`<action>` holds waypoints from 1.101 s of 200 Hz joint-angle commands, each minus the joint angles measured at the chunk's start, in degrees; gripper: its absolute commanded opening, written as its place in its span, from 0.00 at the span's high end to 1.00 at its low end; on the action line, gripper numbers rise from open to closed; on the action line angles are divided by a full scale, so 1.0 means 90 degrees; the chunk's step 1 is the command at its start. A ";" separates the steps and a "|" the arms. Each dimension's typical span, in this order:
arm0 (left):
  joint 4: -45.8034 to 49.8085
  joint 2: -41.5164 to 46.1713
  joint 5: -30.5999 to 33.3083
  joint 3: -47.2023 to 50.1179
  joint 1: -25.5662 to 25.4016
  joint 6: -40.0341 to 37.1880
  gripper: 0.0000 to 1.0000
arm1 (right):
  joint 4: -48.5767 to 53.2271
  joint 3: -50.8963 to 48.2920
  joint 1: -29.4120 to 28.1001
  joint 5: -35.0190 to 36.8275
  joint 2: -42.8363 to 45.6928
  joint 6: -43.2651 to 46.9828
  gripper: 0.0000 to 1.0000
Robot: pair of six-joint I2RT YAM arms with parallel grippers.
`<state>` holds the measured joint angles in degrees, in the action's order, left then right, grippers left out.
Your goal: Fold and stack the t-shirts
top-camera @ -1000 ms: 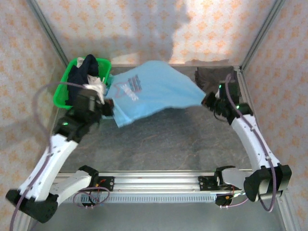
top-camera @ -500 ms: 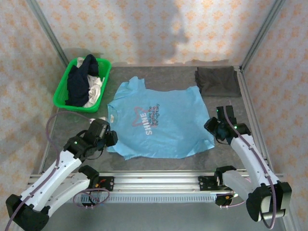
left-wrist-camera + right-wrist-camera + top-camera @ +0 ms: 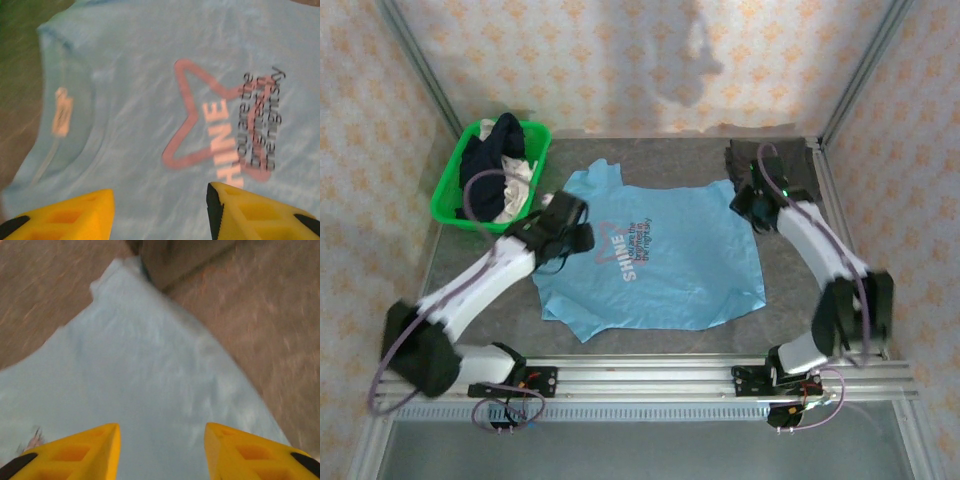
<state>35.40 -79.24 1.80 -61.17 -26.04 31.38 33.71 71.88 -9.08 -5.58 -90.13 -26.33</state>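
Observation:
A light blue t-shirt (image 3: 655, 260) lies spread flat on the table, print side up with a red star and lettering (image 3: 220, 125). My left gripper (image 3: 580, 232) hovers over its collar side. In the left wrist view the yellow fingers (image 3: 75, 215) stand apart, the gripper (image 3: 160, 215) open with only blue cloth (image 3: 135, 105) below. My right gripper (image 3: 747, 202) is over the shirt's back right hem corner. In the right wrist view this gripper (image 3: 162, 450) is open above the shirt (image 3: 150, 380), holding nothing. A folded dark grey t-shirt (image 3: 778, 165) lies at the back right.
A green basket (image 3: 448, 185) at the back left holds a navy shirt (image 3: 490, 155) and a white one (image 3: 520, 185). The dark grey shirt's edge (image 3: 175, 260) lies just beyond the blue shirt's hem corner. Metal frame posts and rails bound the table.
The blue shirt was held up stretched between both grippers. It now lies flat, both grippers have opened and let go, and both arms have moved away from the near edge over the shirt.

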 commanded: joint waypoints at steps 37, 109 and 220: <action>-0.0152 -0.3298 -0.0320 -0.1918 0.1019 -0.0668 0.58 | 0.1665 0.4900 0.0674 0.0938 -0.4482 0.0771 0.57; -0.0139 -0.4284 -0.0193 -0.1937 0.1572 -0.0723 0.62 | 0.2620 0.7309 0.1439 -0.0037 -0.6599 0.0270 0.59; 0.0129 -0.3627 -0.0063 -0.1666 0.1732 -0.0723 0.63 | 0.2345 0.5733 0.1320 0.0301 -0.4098 0.0692 0.55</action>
<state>32.73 -114.43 0.05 -77.67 -11.14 25.41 55.24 130.21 4.64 -6.22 -139.15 -21.78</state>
